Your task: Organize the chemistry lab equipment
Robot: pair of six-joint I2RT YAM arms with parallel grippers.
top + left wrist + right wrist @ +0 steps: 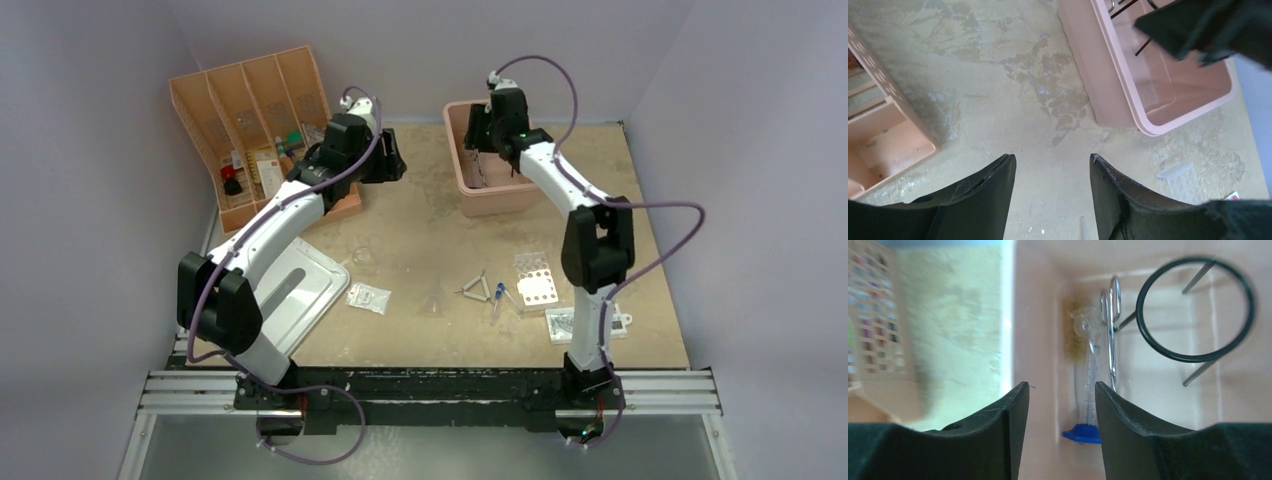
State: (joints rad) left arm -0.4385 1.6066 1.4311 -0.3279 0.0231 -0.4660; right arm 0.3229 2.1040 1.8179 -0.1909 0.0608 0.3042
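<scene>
Right wrist view looks down into the pink rectangular tub (1033, 315), where the right end effector (1060, 390) hangs with its jaws apart and nothing between them. Beneath it a clear graduated cylinder (1091, 375) lies flat along the tub's wall, blue foot toward the camera, with the metal forceps (1111, 340) parallel just beside it, finger loops at the far end, and the black wire ring tripod (1198, 359) to their right, ring facing up. Left end effector (1053, 160) is likewise spread and empty over bare table (998, 100) between the orange divided tray (893, 135) and the tub, while the clear well rack (535, 285) and blue-tipped dropper (498, 298) sit on the table near the right arm's base, the dropper's long axis running near to far with its blue end away.
</scene>
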